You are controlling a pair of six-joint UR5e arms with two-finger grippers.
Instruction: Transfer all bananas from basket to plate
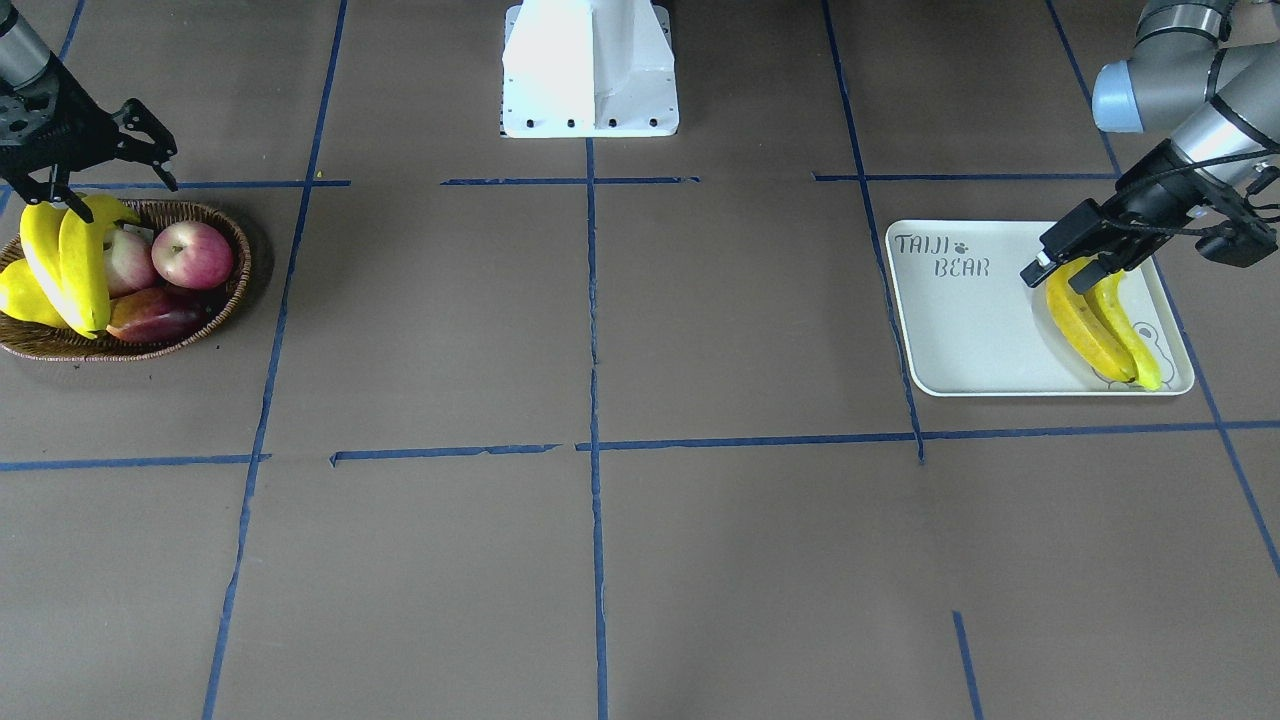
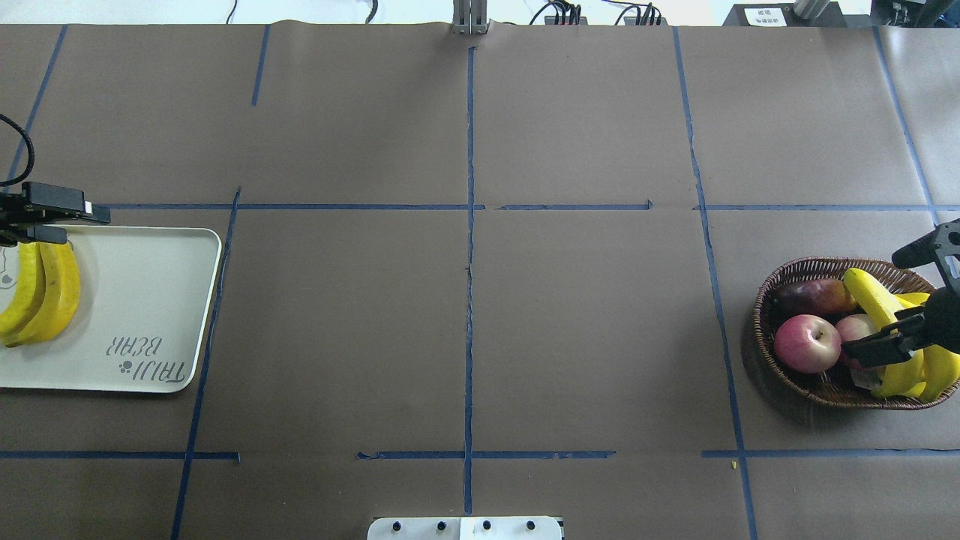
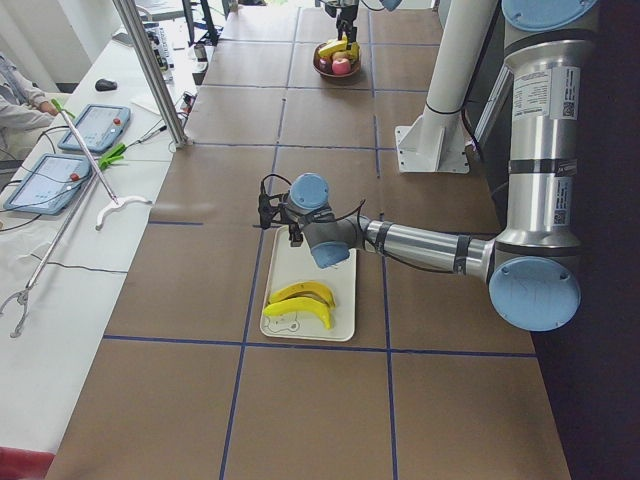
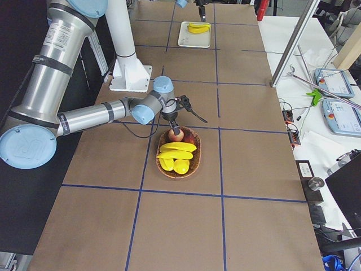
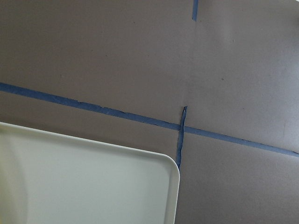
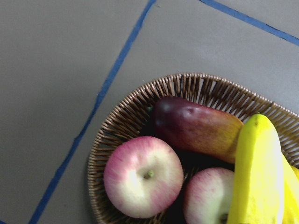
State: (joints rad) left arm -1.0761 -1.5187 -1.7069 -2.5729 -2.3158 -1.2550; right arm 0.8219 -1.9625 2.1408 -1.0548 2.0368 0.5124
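Bananas (image 1: 1100, 325): two on plate (image 1: 960, 330), tabletop's left edge, under parted, empty left gripper (image 1: 1070, 268); two in basket (image 1: 243, 270), right edge. Right gripper (image 1: 108, 180) hovers spread above. Judged half done; next: lower, close on one.

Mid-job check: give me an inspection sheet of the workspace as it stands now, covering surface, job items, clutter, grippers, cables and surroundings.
Surface: table covered in brown paper with a blue tape grid.
Job's things: two bananas on the plate; plate otherwise bare; two bananas in the basket; basket upright.
Clutter: two apples, a dark red fruit and a stubby yellow fruit share the basket.
Grippers: left gripper open, empty, above the plate by the bananas' ends; right gripper open wide over the basket's bananas.
Cables: black cable at the left wrist; plugs at the table's far edge.
Surroundings: white robot base; a person's arm and tablets at a side bench.
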